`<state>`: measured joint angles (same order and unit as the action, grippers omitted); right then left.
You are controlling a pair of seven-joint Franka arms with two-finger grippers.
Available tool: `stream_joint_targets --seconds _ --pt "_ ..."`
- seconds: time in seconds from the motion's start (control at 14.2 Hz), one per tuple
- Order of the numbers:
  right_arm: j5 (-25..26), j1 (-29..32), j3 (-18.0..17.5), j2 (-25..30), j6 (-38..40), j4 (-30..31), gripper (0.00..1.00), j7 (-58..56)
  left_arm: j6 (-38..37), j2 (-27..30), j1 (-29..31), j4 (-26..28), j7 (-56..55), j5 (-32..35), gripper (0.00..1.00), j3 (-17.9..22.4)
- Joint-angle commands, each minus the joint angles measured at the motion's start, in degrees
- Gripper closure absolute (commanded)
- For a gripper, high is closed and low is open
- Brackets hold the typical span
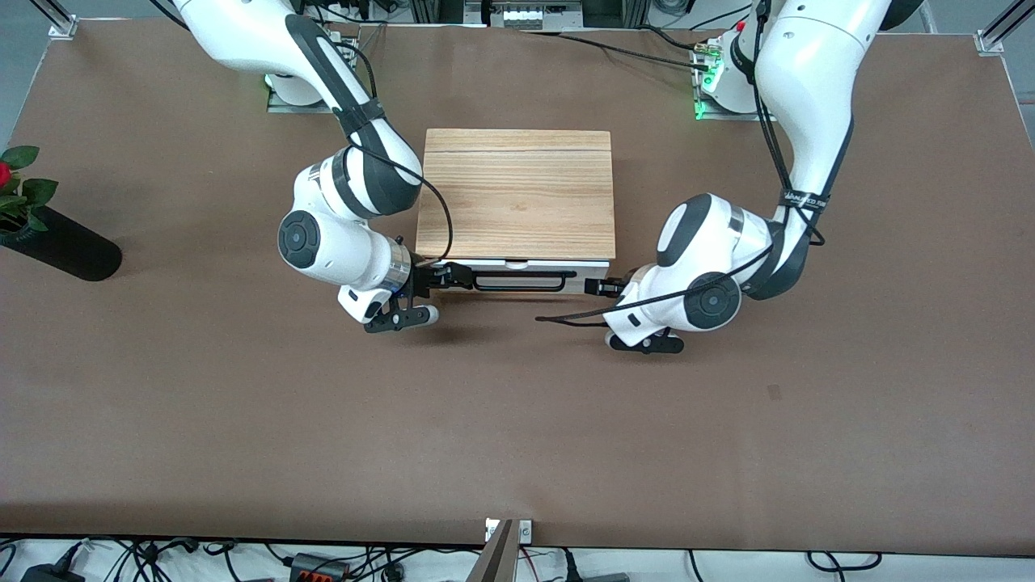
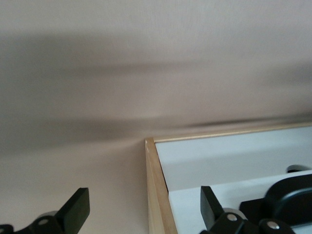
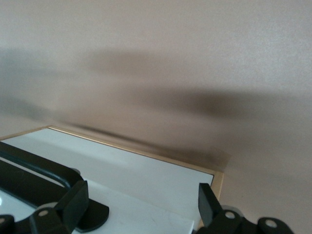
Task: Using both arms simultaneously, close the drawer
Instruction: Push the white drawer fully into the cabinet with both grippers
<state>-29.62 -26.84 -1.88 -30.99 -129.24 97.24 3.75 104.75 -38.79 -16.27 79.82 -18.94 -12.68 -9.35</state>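
The drawer (image 1: 576, 281) has a white front and a black bar handle (image 1: 517, 280). It sits almost flush in the light-wood cabinet (image 1: 517, 194), and none of its interior shows. My right gripper (image 1: 454, 276) is open at the drawer front's end toward the right arm, next to the handle. In the right wrist view (image 3: 141, 202) its fingers straddle the white front (image 3: 146, 217) near the handle (image 3: 34, 170). My left gripper (image 1: 597, 285) is open at the other end. In the left wrist view (image 2: 144, 209) its fingers straddle the cabinet's wooden side edge (image 2: 156, 195) and the drawer's corner (image 2: 195, 214).
A black vase with a red flower (image 1: 32, 226) stands at the right arm's end of the table. A dark cable (image 1: 566, 320) from the left arm hangs low in front of the drawer. The brown table (image 1: 517, 420) stretches toward the front camera.
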Motion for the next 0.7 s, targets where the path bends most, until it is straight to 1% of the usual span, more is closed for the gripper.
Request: stream_joint_targets --seconds 0.0,0.21,0.35,0.49,0.63 --pt "-0.9 -0.8 0.2 1.2 2.9 0.5 0.0 -0.4 -1.4 0.6 1.7 -3.6 0.4 -0.9 0.0 0.1" --pt "-0.7 -0.8 0.2 1.2 4.2 0.4 0.0 -0.4 -1.9 3.0 2.6 -4.9 0.1 -0.2 0.0 0.5" --pt "-0.7 -0.8 0.2 1.2 5.0 0.5 0.0 -0.4 -4.8 4.7 5.1 -4.9 0.6 -0.2 0.0 0.1" --pt "-0.6 -0.7 0.3 1.1 7.0 0.4 0.0 -0.4 -7.1 6.8 6.2 -4.9 0.6 -0.1 0.0 0.4" --pt "-0.4 -0.5 0.3 1.1 7.1 0.1 0.0 -0.4 -10.2 9.0 7.0 -4.9 0.6 0.2 0.0 0.6"
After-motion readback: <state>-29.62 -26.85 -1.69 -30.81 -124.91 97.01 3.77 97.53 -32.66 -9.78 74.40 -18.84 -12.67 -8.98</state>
